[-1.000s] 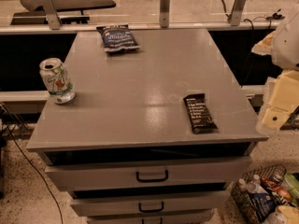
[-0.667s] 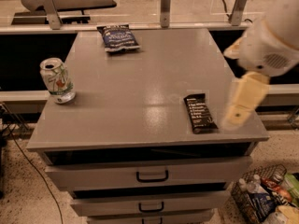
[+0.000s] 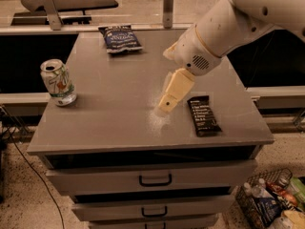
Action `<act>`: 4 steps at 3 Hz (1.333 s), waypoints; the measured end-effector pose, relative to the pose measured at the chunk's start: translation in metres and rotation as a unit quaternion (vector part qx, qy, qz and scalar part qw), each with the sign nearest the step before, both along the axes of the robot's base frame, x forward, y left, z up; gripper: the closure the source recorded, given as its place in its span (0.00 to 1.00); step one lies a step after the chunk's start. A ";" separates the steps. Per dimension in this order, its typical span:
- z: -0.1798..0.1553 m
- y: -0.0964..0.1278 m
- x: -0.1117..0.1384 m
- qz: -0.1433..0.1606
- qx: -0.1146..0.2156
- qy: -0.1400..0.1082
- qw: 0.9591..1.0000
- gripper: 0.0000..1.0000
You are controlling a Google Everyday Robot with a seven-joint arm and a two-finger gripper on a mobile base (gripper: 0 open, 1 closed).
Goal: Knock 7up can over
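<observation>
The 7up can (image 3: 58, 82) stands upright near the left edge of the grey cabinet top (image 3: 114, 99); it is whitish-silver with green and red markings and a silver lid. My gripper (image 3: 166, 106) hangs from the white arm over the middle of the top, its cream fingers pointing down and left, well to the right of the can and just left of the black bar wrapper. It holds nothing that I can see.
A dark blue snack bag (image 3: 119, 37) lies at the back of the top. A flat black bar wrapper (image 3: 203, 115) lies front right. Drawers with black handles (image 3: 155, 180) sit below. A wire basket of items (image 3: 274, 202) is on the floor at right.
The arm has swung in from the right edge over the top, moving the gripper leftward past the black bar wrapper to the middle. The can has not moved.
</observation>
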State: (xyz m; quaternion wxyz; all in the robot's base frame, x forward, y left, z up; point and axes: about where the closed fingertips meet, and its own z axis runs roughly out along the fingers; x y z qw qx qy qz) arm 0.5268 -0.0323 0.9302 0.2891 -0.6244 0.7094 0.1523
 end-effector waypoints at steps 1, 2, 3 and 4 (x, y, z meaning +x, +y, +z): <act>0.000 0.000 0.000 0.000 0.000 0.000 1.000 0.00; -0.001 0.023 0.009 0.005 0.028 -0.013 1.000 0.00; 0.005 0.079 0.032 0.026 0.097 -0.040 0.994 0.00; 0.005 0.137 0.057 0.050 0.167 -0.062 0.983 0.00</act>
